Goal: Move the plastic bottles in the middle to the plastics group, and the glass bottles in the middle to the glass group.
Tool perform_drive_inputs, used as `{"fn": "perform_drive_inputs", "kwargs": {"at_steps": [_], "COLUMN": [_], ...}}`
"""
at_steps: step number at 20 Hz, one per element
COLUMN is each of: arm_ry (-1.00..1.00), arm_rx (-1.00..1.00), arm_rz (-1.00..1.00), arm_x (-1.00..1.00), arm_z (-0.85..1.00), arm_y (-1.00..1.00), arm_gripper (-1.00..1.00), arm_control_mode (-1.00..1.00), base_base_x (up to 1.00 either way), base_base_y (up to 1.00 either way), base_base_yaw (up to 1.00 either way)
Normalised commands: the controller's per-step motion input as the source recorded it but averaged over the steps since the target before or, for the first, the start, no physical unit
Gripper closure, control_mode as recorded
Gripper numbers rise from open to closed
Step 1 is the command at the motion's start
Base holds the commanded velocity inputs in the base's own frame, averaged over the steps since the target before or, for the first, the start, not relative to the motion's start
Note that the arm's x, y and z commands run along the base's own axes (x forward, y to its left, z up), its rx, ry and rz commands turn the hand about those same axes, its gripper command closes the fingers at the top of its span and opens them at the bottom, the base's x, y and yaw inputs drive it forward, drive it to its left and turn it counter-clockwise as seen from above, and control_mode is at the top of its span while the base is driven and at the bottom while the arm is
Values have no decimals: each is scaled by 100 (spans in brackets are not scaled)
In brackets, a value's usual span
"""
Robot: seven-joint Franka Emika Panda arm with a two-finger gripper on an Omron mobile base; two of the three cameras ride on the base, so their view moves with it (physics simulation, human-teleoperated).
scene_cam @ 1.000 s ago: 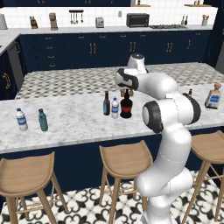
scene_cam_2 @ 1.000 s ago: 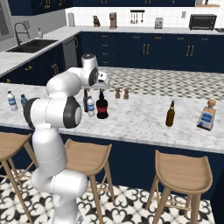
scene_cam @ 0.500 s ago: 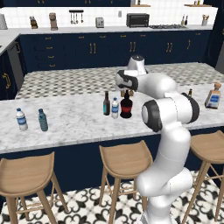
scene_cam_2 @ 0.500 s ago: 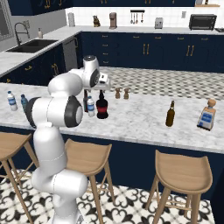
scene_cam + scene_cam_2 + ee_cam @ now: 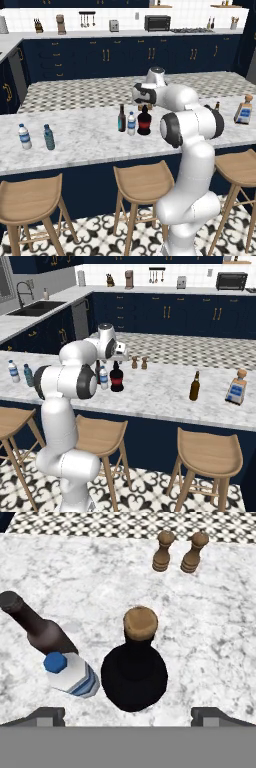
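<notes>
The gripper (image 5: pixel 128 713) hung above the middle cluster on the marble counter (image 5: pixel 85 137), its jaws spread wide and holding nothing; in the hand view the two fingertips (image 5: pixel 47 714) stood at the lower left and lower right corners, with the black bottle (image 5: pixel 134 672) between and beyond them at frame centre, its tan stopper uppermost. Just left of it in that view lay the water bottle (image 5: pixel 72 673), blue-capped from this angle, and further left the brown bottle (image 5: pixel 37 629), its neck slanting to the upper left. Two shakers (image 5: pixel 179 552) stood side by side at the upper right. In the left base view the three middle bottles formed a tight row at frame centre, and the plastics group (image 5: pixel 36 137) stood well apart at the left edge. In the right base view the beer bottle (image 5: pixel 194 386) and flask (image 5: pixel 236 387) of the glass group stood at the right, well apart from the cluster.
</notes>
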Motion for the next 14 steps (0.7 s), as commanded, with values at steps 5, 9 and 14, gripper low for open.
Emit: {"fn": "perform_drive_inputs", "kwargs": {"at_steps": [5,9,14], "arm_ry": [0,0,0], "arm_rx": [0,0,0], "arm_rz": [0,0,0], "arm_x": [30,23,18], "arm_z": [-15,-12,-18], "arm_y": [0,0,0], "arm_gripper": [-100,-100,-100], "arm_control_mode": [-100,-100,-100], "base_base_x": [0,0,0], "base_base_y": [0,0,0], "base_base_yaw": [0,0,0]}}
